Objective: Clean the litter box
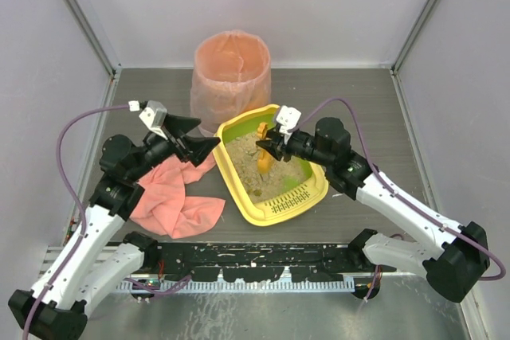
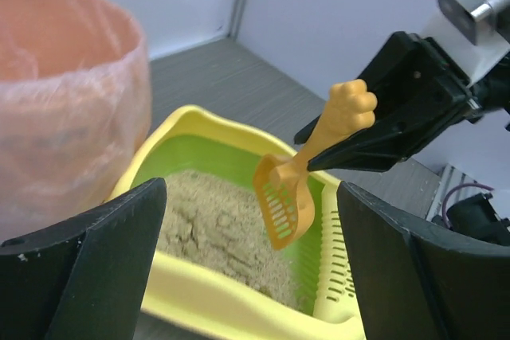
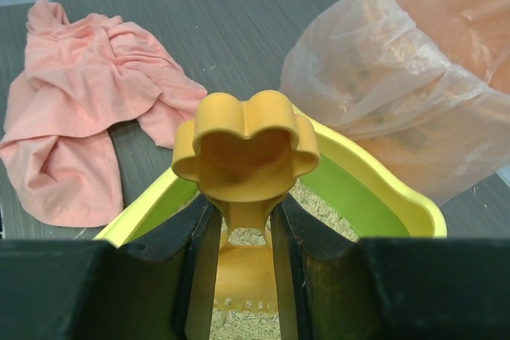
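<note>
Right gripper (image 1: 268, 147) clamped on the handle of the orange scoop (image 1: 263, 158), slotted head hanging down over the litter (image 1: 249, 171); contact with the sand can't be made out. Left gripper (image 1: 210, 143) spread wide, holding nothing, just off the litter box's (image 1: 230, 177) left rim, above the pink cloth (image 1: 171, 197). Litter box sits mid-table just in front of the pink-lined bin (image 1: 231, 77), grate (image 1: 288, 201) end toward the arm bases.

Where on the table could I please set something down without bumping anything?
Bare table lies on both sides of the bin, out to its edges. The middle is crowded with the litter box and cloth.
</note>
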You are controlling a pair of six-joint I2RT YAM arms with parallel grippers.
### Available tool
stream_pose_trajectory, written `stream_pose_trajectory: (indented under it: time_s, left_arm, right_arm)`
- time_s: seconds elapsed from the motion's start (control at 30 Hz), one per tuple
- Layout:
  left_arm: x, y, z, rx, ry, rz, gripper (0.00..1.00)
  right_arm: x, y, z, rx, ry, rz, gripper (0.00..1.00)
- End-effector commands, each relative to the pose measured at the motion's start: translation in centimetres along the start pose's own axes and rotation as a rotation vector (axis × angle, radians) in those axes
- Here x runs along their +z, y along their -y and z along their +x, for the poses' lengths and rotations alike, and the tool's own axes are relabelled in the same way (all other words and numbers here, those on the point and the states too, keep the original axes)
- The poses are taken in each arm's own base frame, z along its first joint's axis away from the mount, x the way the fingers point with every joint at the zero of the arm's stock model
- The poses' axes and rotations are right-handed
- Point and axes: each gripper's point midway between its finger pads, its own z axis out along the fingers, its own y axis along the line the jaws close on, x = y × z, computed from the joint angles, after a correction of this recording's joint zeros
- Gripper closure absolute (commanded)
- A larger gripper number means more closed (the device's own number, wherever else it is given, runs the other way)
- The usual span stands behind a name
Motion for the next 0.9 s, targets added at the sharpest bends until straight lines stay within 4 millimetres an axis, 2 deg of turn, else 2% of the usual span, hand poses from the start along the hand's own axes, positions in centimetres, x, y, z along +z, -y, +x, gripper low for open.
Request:
stream_pose_trajectory:
  time_s: [0.0,0.13,0.37,0.63,0.73,0.87]
  left_arm:
    - [0.9,4.9,-5.0,0.210,0.169,0.296,0.18]
    - [2.2,4.8,-3.6,0.308,0.127,0.371,0.29]
    - [4.2,4.1,0.0,0.393,0.083,0.481,0.41]
    - [7.0,5.1,1.7,0.538,0.056,0.594,0.57]
    - [7.5,5.8,2.3,0.546,0.044,0.640,0.59]
    - [7.8,7.2,3.0,0.541,0.036,0.711,0.57]
  right_arm:
    - [-1.0,-0.4,-5.2,-0.096,0.112,-0.054,0.99]
    - [-1.4,-1.1,-6.6,-0.110,0.147,-0.095,0.99]
    - [-2.5,-2.4,-8.8,-0.131,0.182,-0.163,0.99]
    - [-3.1,-2.5,-9.6,-0.155,0.165,-0.182,0.99]
    - [-3.2,-2.6,-9.7,-0.163,0.166,-0.185,0.99]
    - [-2.8,-2.5,-9.7,-0.167,0.152,-0.195,0.99]
